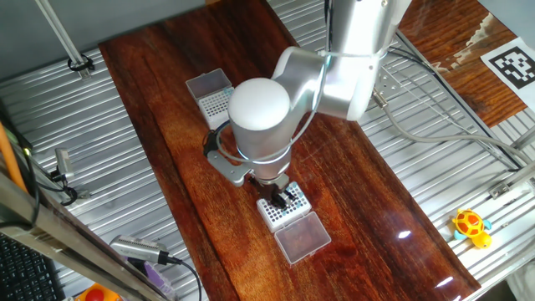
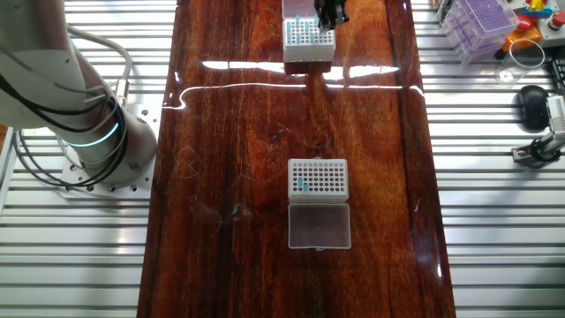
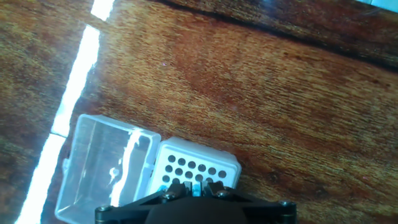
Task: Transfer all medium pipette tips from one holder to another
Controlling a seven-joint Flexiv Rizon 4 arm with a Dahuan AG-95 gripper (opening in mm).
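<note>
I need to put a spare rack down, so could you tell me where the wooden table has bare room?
Bare wood lies between the two tip boxes, and left of both. It is crowded where the gripper hangs over the far box.

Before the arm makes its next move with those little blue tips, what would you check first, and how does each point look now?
1. Gripper over a holder: ok, above the holder under the hand.
2. Blue tips close to the fingers: ok, hand view shows them.
3. Tip actually gripped: cannot tell, jaws hidden.
4. The other holder lid open: ok, clear lid lies flat.
5. The other holder's free holes: ok, most look empty.
</note>
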